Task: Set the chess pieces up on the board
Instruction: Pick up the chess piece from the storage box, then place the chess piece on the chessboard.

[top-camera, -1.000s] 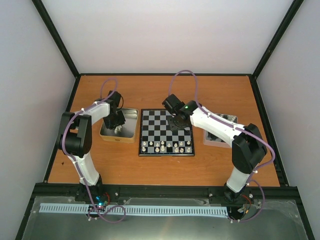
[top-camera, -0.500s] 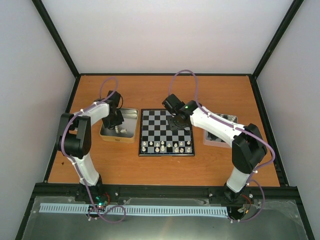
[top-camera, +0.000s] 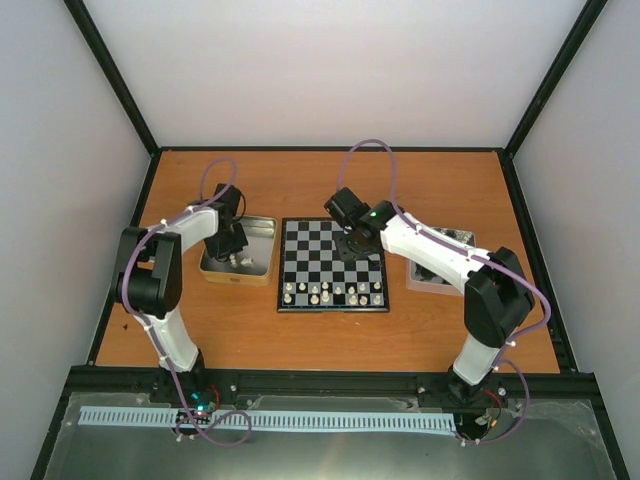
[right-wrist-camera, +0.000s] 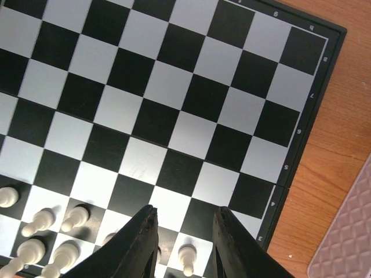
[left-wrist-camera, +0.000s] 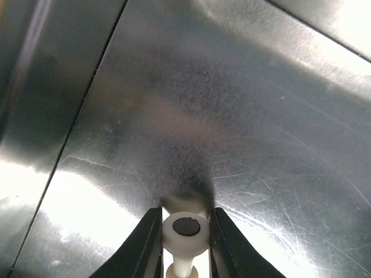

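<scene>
The board lies in the middle of the table, with several cream-white chess pieces along its near rows. My left gripper is inside the left metal tin. In the left wrist view it is shut on a cream-white chess piece, base outward, just above the tin's floor. My right gripper hovers over the board's right side. In the right wrist view it is open and empty above the board, with a white pawn below between the fingers.
A second tin holding dark pieces stands right of the board. One more white piece lies in the left tin. The right wrist view shows the board's rim, orange table and a tin corner.
My left gripper has hardly moved inside the tin. The right arm has hardly moved.
</scene>
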You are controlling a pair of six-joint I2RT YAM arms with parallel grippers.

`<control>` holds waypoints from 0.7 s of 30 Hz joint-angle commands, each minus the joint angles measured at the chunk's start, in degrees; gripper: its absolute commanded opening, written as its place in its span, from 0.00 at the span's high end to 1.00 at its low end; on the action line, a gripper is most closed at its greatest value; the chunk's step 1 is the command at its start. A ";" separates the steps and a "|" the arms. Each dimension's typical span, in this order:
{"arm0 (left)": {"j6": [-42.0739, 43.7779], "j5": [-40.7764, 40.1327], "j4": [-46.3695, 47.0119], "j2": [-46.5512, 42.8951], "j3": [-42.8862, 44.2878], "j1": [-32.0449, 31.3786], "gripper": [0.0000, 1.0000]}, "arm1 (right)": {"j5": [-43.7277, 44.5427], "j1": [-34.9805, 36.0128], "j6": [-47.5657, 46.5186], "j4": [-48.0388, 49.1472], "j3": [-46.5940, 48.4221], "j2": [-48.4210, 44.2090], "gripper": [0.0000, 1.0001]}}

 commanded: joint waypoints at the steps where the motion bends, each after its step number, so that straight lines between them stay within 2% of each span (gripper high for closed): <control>1: -0.97 1.47 -2.85 -5.00 3.91 0.41 0.96 | -4.18 -0.44 -1.03 3.40 1.86 -3.18 0.71; 6: -6.06 8.95 -6.90 -13.89 7.08 0.42 0.94 | -16.48 -1.06 -2.73 14.55 0.01 -7.11 0.66; 11: -14.74 24.60 -3.60 -21.95 5.00 0.39 0.92 | -27.51 -0.74 -1.14 30.97 -4.15 -10.12 0.46; 14: -21.52 32.81 0.49 -25.50 2.55 0.38 0.91 | -28.34 1.12 0.03 34.56 -2.86 -9.26 0.40; 18: -36.08 44.23 10.67 -29.08 -3.24 0.37 0.90 | -23.71 5.02 0.27 35.81 -0.26 -7.67 0.36; 21: -44.00 49.04 17.23 -30.79 -6.13 0.36 0.89 | -21.79 7.20 1.26 36.36 0.67 -6.83 0.35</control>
